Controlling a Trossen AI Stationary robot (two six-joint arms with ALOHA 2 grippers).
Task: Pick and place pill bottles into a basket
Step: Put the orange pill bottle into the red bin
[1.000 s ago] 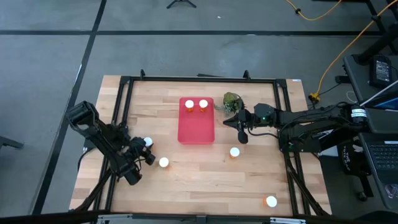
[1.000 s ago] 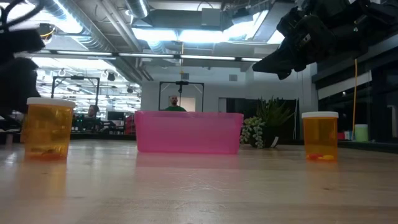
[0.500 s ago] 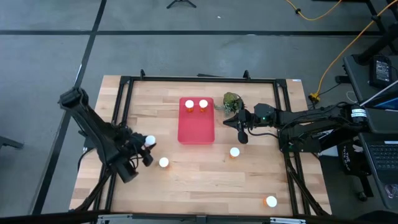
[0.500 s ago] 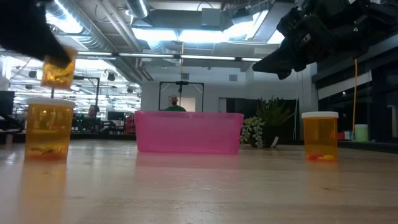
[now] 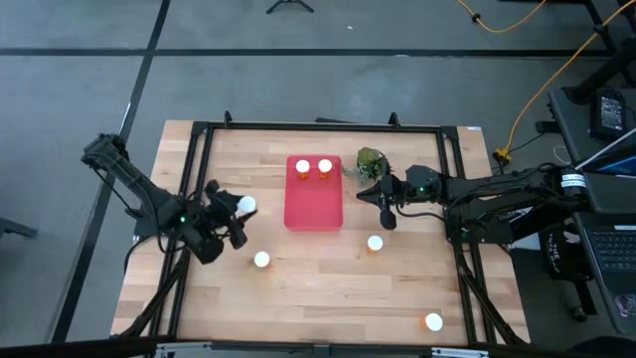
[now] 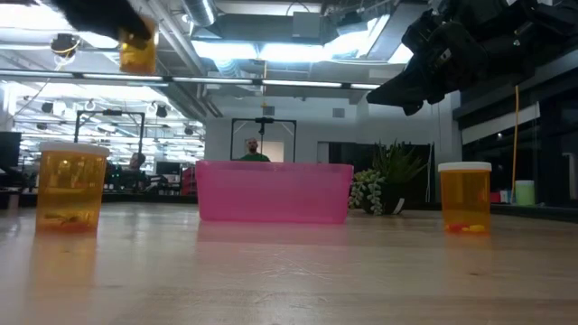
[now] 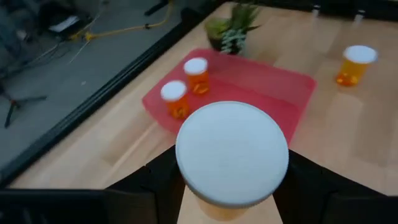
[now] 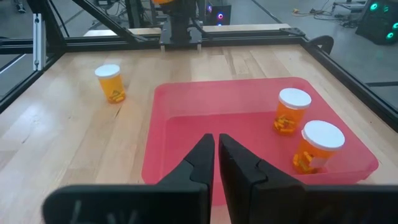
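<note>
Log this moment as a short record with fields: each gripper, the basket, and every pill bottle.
left gripper: raised left of the basket, jaws shut on a pill bottle
right gripper: right of the basket, jaws shut, empty
basket: red tray at table centre
bottles in basket: two, upright at its far end
bottles on table: three
plant: beside the basket's far right corner

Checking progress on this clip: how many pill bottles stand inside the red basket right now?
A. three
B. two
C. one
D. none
B: the high view shows two white-capped pill bottles standing side by side at the far end of the basket; a third is held in the left gripper, lifted off the table and not yet over the basket.
</note>
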